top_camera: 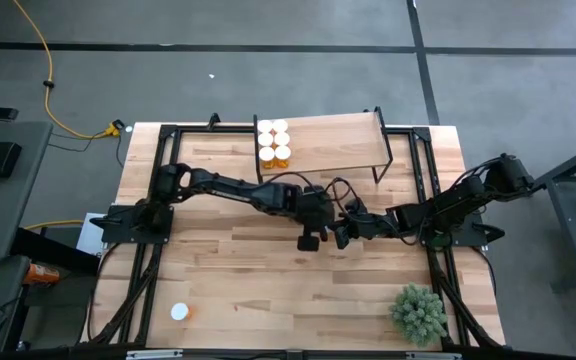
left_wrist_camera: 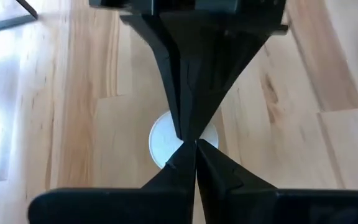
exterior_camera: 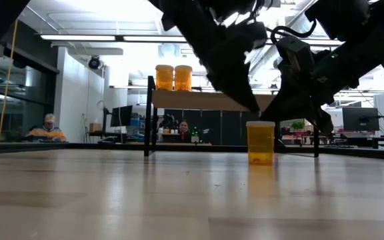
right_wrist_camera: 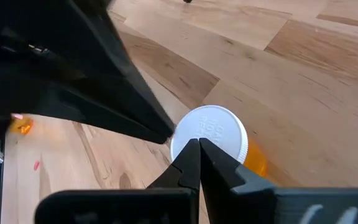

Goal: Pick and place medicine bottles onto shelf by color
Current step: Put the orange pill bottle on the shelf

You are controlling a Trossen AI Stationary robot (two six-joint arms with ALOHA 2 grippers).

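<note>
Both pincers meet at mid-table over one small translucent amber pill bottle with a round white cap (exterior_camera: 261,142), which stands upright on the pale butcher-block tabletop (top_camera: 238,290) in front of the shelf. In the low view the bottle stands free on the wood, the dark fingers ending just above and behind its cap. The left gripper (left_wrist_camera: 188,140) has its two dark fingers pressed together tip to tip with nothing between them; in its own wrist view the white cap shows directly beneath the closed tips. The right gripper (right_wrist_camera: 199,144) is likewise pinched tight and empty, its tips over the near rim of the same cap, the amber wall of the bottle showing beside them. Whether either set of tips touches the cap cannot be told. In the high view the two grippers lie close together, the left one just left of the right.

Nearer the table's front edge, well apart from the central bottle, a second white-capped amber bottle (top_camera: 179,312) stands to the left, and a small green bushy plant (top_camera: 418,313) sits to the right.

Beyond the central bottle stands the low light-wood shelf on a thin black metal frame (top_camera: 333,145). Six white-capped amber bottles (top_camera: 274,142) are grouped on its left end.

Past the table, two seated persons (exterior_camera: 47,127) show in the room.
</note>
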